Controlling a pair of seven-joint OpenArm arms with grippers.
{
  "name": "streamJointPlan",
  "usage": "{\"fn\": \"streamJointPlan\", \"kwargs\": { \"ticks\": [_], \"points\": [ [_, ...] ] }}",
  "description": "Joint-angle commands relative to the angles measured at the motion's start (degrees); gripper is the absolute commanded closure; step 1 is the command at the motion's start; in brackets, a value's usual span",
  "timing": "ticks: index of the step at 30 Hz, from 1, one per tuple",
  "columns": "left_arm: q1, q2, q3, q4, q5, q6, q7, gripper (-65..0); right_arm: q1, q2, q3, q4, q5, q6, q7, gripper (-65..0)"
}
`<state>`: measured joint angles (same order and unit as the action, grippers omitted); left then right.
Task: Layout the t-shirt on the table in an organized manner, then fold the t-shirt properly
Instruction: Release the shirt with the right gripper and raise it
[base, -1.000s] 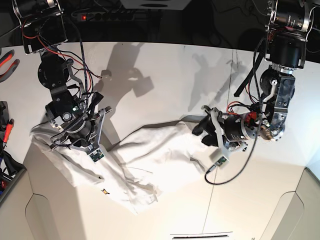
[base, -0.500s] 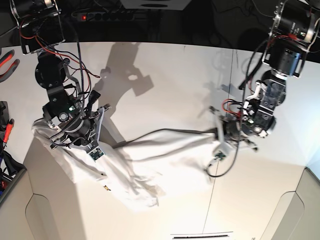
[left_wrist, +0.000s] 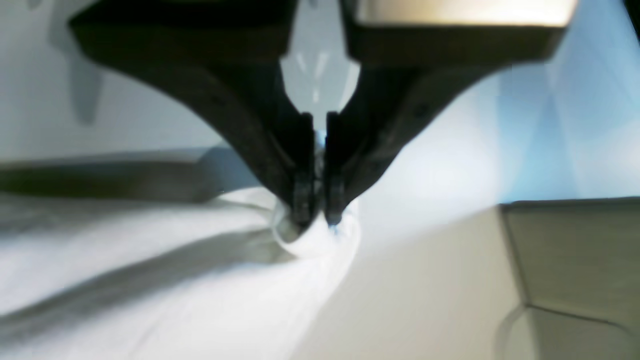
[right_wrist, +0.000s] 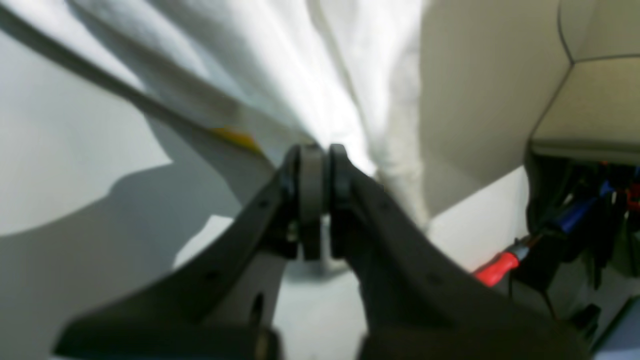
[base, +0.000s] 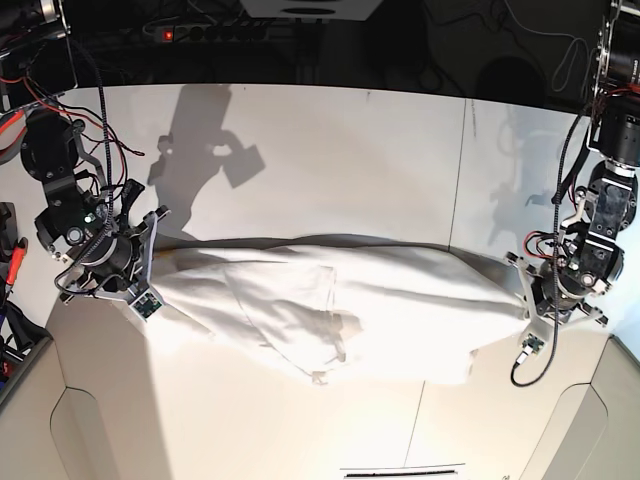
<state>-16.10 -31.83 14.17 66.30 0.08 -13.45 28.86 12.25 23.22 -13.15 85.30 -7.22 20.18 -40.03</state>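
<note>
The white t-shirt (base: 330, 300) hangs stretched in a long band across the table (base: 330, 160), pulled taut between both grippers, with folds sagging toward the front edge. On the base view's right, my left gripper (base: 517, 292) is shut on a bunched end of the cloth. The left wrist view shows the same gripper (left_wrist: 315, 220) pinching a knot of white fabric (left_wrist: 150, 280). My right gripper (base: 155, 272) on the base view's left is shut on the other end. In the right wrist view its fingers (right_wrist: 317, 155) are pressed together against the shirt (right_wrist: 300, 75), where a yellow speck of print (right_wrist: 235, 137) shows.
Red-handled tools (base: 12, 125) lie off the table's left side, one also in the right wrist view (right_wrist: 497, 267). A power strip (base: 215, 30) sits behind the back edge. A thin dark seam (base: 455, 200) crosses the tabletop. Rounded cut-outs (base: 90, 440) mark the front corners.
The left gripper has shut on the shirt's end and swung right. The right arm has drawn left. The crumpled shirt is now stretched out between them.
</note>
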Motion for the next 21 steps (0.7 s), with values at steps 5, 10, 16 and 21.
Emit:
{"fn": "streamJointPlan", "kwargs": {
  "ticks": [5, 10, 16, 21],
  "points": [
    [-2.1, -1.1, -1.2, 0.9, 2.5, 4.5, -1.0, 0.0, 1.4, 2.6, 1.9, 0.9, 0.7, -0.3, 0.8, 0.0],
    [-2.1, -0.5, -1.2, 0.9, 1.2, 0.7, -1.0, -18.0, 1.4, 1.7, 2.6, 1.0, 8.8, 1.6, -0.1, -9.3],
    [-2.2, -0.4, -1.2, 0.9, 0.3, 0.8, -1.0, -30.3, 2.1, -2.6, 2.6, 2.3, 11.6, 4.7, 0.5, -21.5],
    [-2.1, -0.4, -1.2, 0.9, -1.6, 0.8, -1.0, -30.3, 2.2, -7.2, 2.1, 7.3, 11.4, 9.6, 0.5, -21.5]
  ]
}}
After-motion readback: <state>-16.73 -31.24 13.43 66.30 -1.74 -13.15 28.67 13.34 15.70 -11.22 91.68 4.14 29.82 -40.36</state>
